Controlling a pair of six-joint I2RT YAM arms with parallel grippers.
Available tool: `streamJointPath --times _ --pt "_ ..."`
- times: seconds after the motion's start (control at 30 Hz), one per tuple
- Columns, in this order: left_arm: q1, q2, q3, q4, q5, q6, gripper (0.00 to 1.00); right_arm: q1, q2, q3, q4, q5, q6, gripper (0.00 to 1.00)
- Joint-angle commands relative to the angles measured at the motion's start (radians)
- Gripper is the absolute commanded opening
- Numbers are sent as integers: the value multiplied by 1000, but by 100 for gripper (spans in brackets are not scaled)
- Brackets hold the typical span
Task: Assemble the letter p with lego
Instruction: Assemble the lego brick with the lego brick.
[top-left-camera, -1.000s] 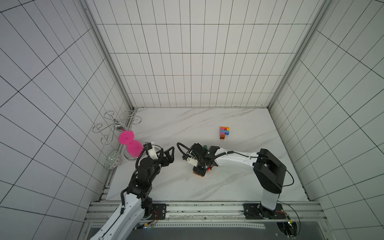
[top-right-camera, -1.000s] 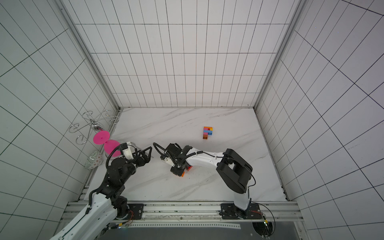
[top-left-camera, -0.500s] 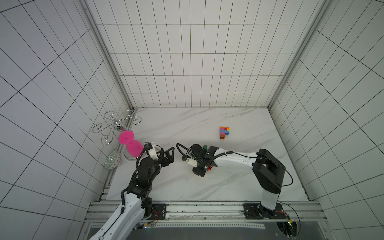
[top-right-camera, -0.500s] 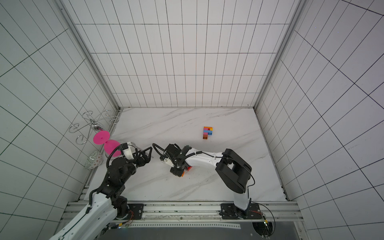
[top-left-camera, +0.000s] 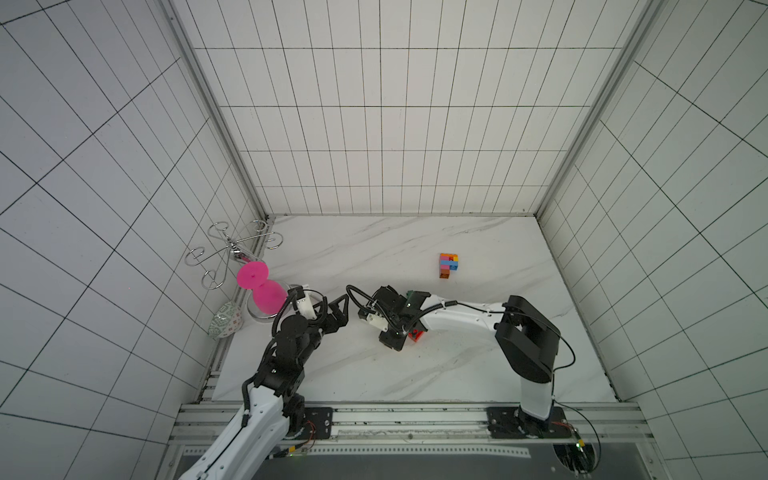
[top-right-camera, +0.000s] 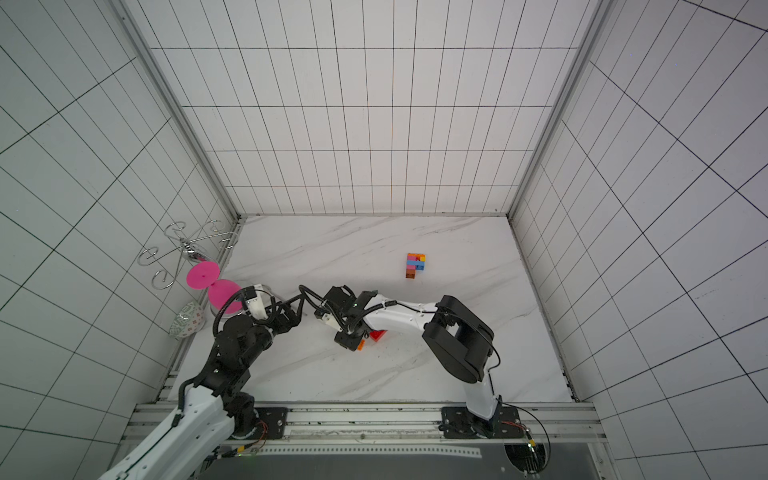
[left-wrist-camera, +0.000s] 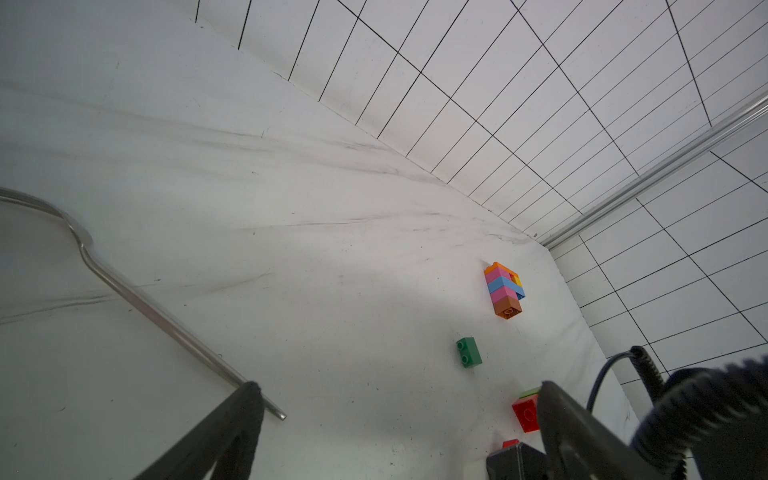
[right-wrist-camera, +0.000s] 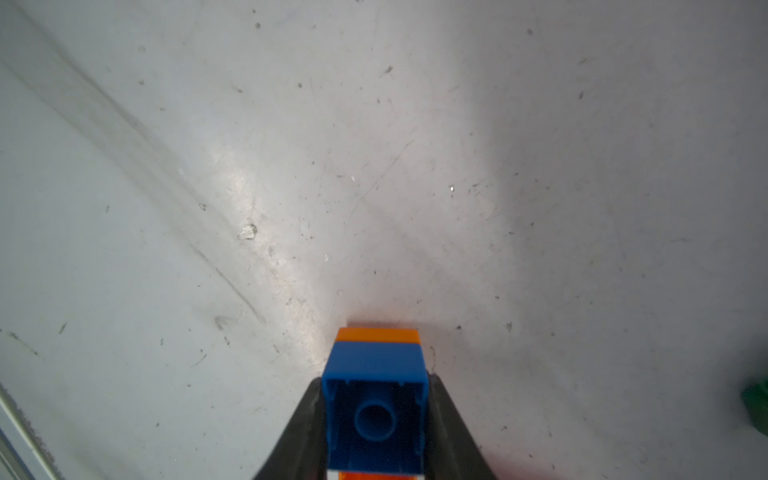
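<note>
A small stack of lego in orange, pink, blue and brown (top-left-camera: 449, 265) (top-right-camera: 415, 265) (left-wrist-camera: 503, 289) lies flat on the marble table at the back right. My right gripper (right-wrist-camera: 376, 386) points down at the table's middle, shut on a blue brick (right-wrist-camera: 376, 399) that has an orange brick (right-wrist-camera: 377, 335) joined to it. In both top views this gripper (top-left-camera: 395, 338) (top-right-camera: 351, 343) hangs low over the table beside a loose red brick (top-left-camera: 414, 335) (top-right-camera: 378, 335) (left-wrist-camera: 525, 413). A green brick (left-wrist-camera: 468, 352) (right-wrist-camera: 756, 405) lies nearby. My left gripper (top-left-camera: 338, 311) (top-right-camera: 291, 309) (left-wrist-camera: 399, 388) is open with nothing in it.
A pink hourglass cup (top-left-camera: 262, 286) (top-right-camera: 212, 286) stands at the left wall beside a wire rack (top-left-camera: 232, 249) and a patterned ball (top-left-camera: 224, 325). A metal rod (left-wrist-camera: 166, 320) lies just ahead of the left fingers. Tiled walls close in the table on three sides.
The right arm has edged slightly to the left, still holding the blue brick low over the table. The left arm has not moved.
</note>
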Motion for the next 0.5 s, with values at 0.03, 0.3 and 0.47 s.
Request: streamJointPath --times 0.03,0.3,0.47 --pt "5 -4 -10 11 -3 1 98 1 136 -49 -80 62 3 0" --pt "5 22 -13 39 25 5 98 -4 33 -30 -98 79 49 25" --pt "4 48 -18 96 102 33 97 -28 -88 34 -123 51 101 55"
